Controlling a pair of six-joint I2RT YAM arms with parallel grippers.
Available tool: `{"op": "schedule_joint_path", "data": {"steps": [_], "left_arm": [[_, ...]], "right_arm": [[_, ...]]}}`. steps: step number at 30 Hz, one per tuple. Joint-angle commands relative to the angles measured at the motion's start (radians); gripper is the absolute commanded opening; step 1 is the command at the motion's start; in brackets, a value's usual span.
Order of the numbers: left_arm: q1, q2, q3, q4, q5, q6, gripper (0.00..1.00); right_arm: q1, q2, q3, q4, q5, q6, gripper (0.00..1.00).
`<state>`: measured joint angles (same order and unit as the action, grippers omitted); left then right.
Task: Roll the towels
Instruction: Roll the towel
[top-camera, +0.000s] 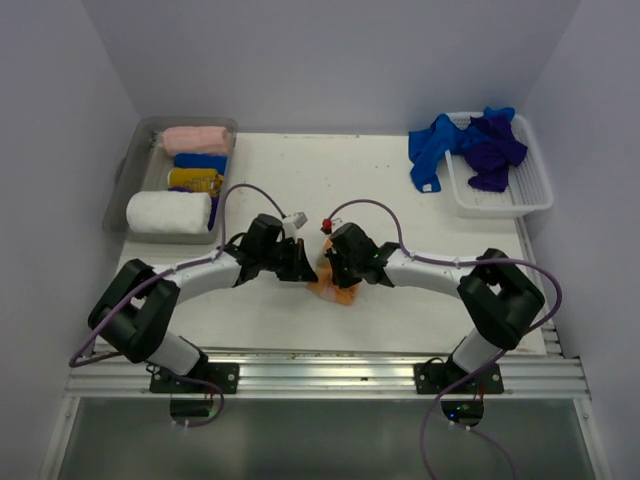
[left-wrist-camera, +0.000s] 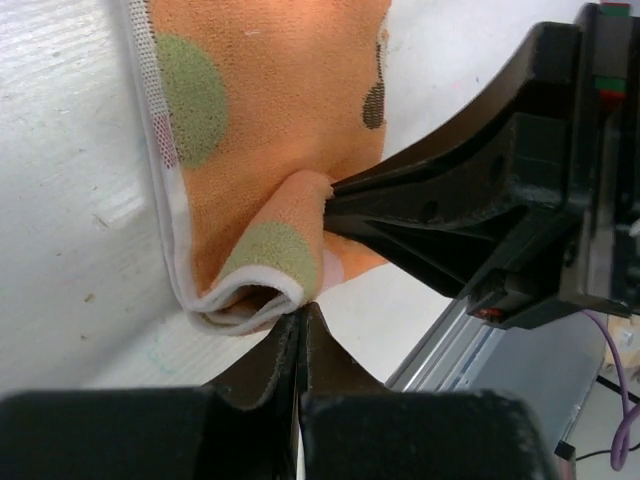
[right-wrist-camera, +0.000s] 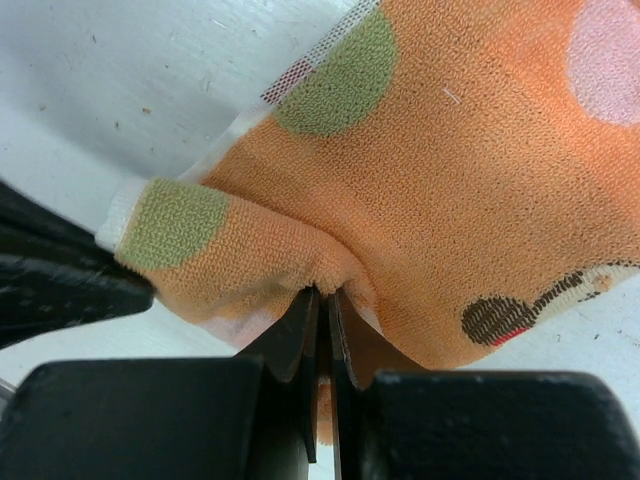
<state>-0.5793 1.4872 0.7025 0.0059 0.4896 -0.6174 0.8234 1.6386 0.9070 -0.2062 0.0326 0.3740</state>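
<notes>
Handling the orange towel (right-wrist-camera: 450, 180), we expect limp, light cloth: right tool (right-wrist-camera: 322, 300) pinches its rolled edge, left tool (left-wrist-camera: 300, 325) pressed together at the hem.

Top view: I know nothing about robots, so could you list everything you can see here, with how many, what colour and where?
table: one, white, under everything.
bin: one, grey, far left of the table.
rolled towels: at least five, pink, blue, yellow, dark purple-blue and white, side by side in the bin.
basket: one, white lattice, far right.
loose towels: at least two, royal blue and dark purple, heaped in the basket, blue hanging over its left rim.
orange towel: one, orange with green dots, table centre, edge folded over.
left arm: one, black and white, jaws shut, tips at the towel's folded hem.
right arm: one, black and white, jaws shut on the towel's fold.
</notes>
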Motion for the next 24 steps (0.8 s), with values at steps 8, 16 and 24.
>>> {"op": "schedule_joint_path", "data": {"steps": [8,16,24], "left_arm": [[-0.004,0.156,0.022,0.075,-0.079,-0.011,0.00],[-0.011,0.168,0.046,0.065,-0.068,-0.010,0.00],[-0.010,0.154,0.072,0.020,-0.071,0.010,0.00]], "right_arm": [[0.014,-0.136,-0.017,-0.136,0.133,-0.001,0.32],[0.127,-0.192,0.035,-0.187,0.222,0.009,0.38],[0.119,-0.105,0.040,-0.161,0.256,0.003,0.17]]}}
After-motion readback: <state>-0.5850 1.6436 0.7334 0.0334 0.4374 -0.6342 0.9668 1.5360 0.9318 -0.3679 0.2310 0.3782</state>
